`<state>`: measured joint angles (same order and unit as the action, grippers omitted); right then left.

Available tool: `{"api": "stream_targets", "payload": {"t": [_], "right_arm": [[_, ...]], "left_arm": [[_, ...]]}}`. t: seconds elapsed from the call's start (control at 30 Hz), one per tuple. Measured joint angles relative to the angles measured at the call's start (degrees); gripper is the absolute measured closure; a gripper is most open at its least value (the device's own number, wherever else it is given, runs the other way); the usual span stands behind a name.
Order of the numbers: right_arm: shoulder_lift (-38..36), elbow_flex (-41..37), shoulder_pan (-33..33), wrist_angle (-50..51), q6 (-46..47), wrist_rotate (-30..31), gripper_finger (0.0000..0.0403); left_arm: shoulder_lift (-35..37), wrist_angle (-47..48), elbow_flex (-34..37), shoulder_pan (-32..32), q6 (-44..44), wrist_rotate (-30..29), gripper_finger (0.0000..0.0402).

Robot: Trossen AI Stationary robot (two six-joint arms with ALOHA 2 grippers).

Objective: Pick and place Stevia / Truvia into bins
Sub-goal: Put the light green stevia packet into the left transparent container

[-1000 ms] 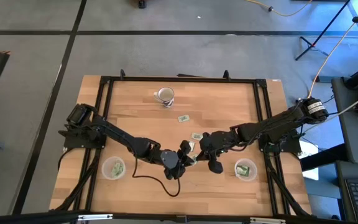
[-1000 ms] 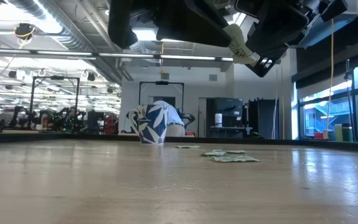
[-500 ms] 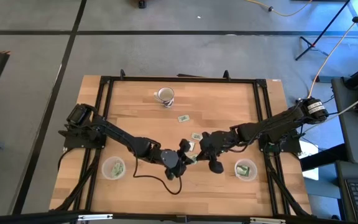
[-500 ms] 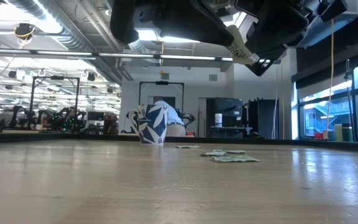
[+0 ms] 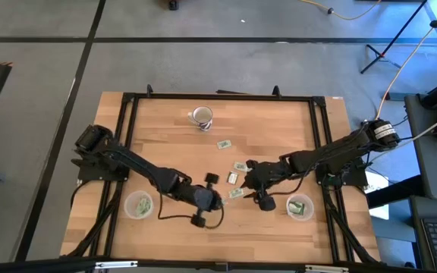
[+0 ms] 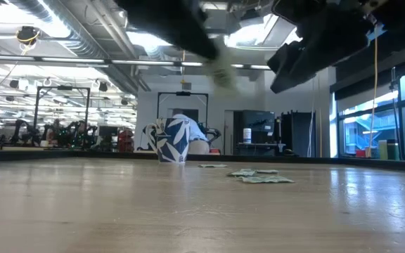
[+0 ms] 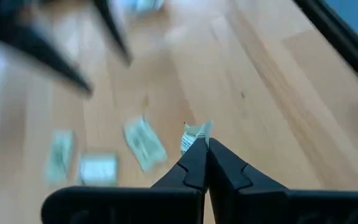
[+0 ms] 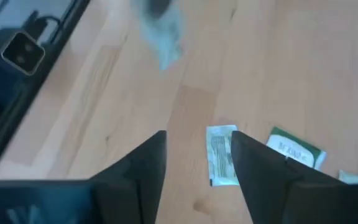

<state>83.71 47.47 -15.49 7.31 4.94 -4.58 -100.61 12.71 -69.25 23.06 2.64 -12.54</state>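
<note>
Left hand (image 7: 202, 149) clamped on packet (image 7: 194, 135) at fingertips; right hand (image 8: 197, 162) apart.

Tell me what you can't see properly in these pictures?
- Packet words: too small in the high view, blurry at the left gripper.
- How many packets fill each cup: too small from above.
- Both cups: missing from the low view.
- Right gripper: blurred, cut off in the low view.

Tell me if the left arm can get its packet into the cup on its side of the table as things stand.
Probably yes. The left gripper is shut on a packet, and bare table lies between it and the left cup. The right gripper, open, is over other packets, out of the way.
</note>
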Motion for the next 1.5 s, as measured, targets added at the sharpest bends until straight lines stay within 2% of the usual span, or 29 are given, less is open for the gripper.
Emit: {"api": "stream_targets", "payload": {"t": [0.17,0.33,0.4,0.6,0.8,1.07,1.2,1.5], "right_arm": [[3.06,0.04,-0.09,-1.02,-2.27,0.27,0.0213],[6.42,0.04,-0.08,-1.72,-2.31,4.87,0.0222],[7.14,0.04,-0.04,-1.94,-2.35,4.96,0.0225],[7.71,0.04,0.28,-2.11,-0.85,4.96,0.0231],[7.71,0.04,0.55,-2.16,-0.73,5.15,0.0232],[7.71,0.04,0.59,-2.59,-0.69,5.13,0.0232],[7.71,0.04,0.59,-2.55,-0.97,5.13,0.0232],[9.54,0.02,0.59,-1.81,-0.95,4.98,0.0232]], "left_arm": [[5.93,17.56,0.0,0.94,-21.81,1.75,0.0399],[13.29,30.64,-0.02,2.45,-39.61,9.91,0.0399],[16.29,36.84,-0.02,3.57,-47.25,11.64,0.0399],[21.43,51.37,-0.02,9.61,-68.83,10.25,0.0399],[20.47,59.62,-0.02,15.27,-85.76,10.2,0.0399],[14.34,62.86,0.0,20.05,-98.12,15.51,0.0399],[10.05,62.9,0.0,20.47,-98.96,17.94,0.0399],[4.66,62.93,0.0,18.5,-96.19,18.16,0.0398]]}}
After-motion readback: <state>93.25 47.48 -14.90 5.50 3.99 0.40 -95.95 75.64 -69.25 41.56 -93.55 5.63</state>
